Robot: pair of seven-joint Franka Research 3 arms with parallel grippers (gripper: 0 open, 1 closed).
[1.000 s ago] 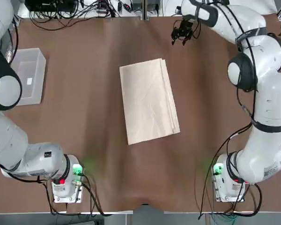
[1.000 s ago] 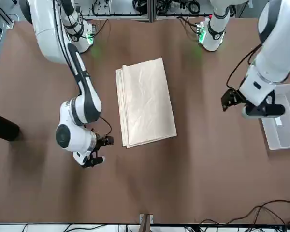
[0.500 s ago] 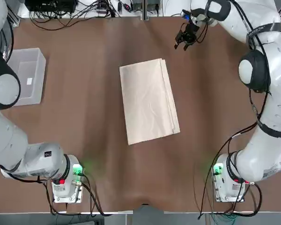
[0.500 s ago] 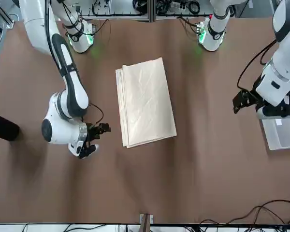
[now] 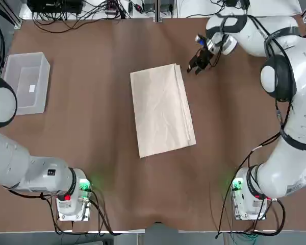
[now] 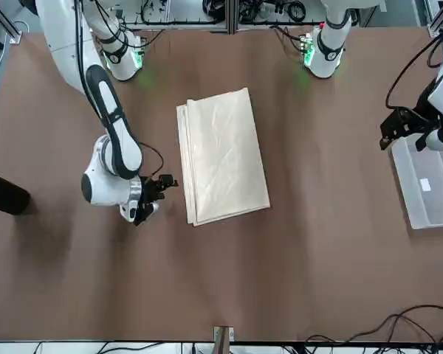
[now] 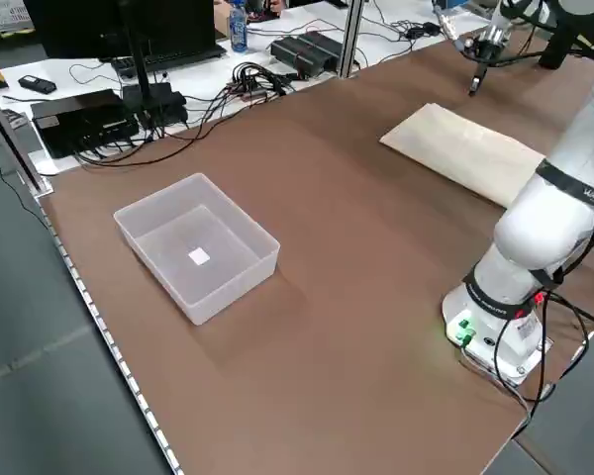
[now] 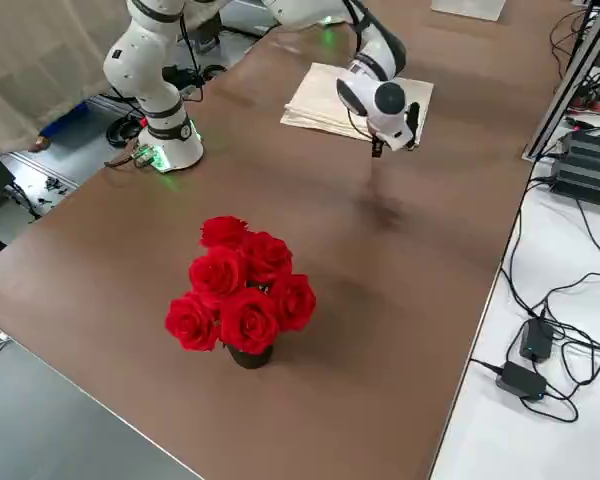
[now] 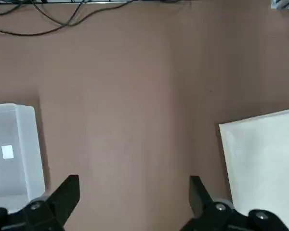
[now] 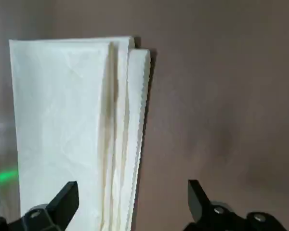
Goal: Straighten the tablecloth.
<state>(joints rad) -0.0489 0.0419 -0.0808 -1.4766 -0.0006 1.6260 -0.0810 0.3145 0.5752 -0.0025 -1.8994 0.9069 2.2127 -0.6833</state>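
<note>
- Tablecloth point(image 5: 162, 110) lies folded in layers mid-table, on the brown covering point(image 5: 92, 143), slightly skewed; stacked layer edges show along its long side nearest the right arm.
- Right gripper point(image 5: 199, 62) hangs just beside the tablecloth's far corner, above the table, not touching the fabric; fingers spread apart, nothing between them.
- Right wrist view: fold edges point(image 10: 135, 139) run between the two fingers point(image 10: 62, 202); lower part of the cloth cut off by the frame.
- Left gripper point(image 6: 400, 127) is off at the robot's left edge of the table, near the clear plastic bin point(image 5: 25, 81); fingers apart, empty. In the top view the gripper itself is hidden, only the arm's joints show.
- Bin holds a small white slip point(image 7: 199, 257); any writing on it too small to read. No readable labels elsewhere.
- Red roses point(image 8: 242, 290) in a dark pot stand near the table edge on the right arm's side, well apart from the cloth.
- Cables and power bricks point(image 8: 540, 350) lie beyond the table's far edge; partly cut off.
- Open covering all around the tablecloth, with wide room toward the bin side and toward the arm bases point(image 5: 71, 196).
</note>
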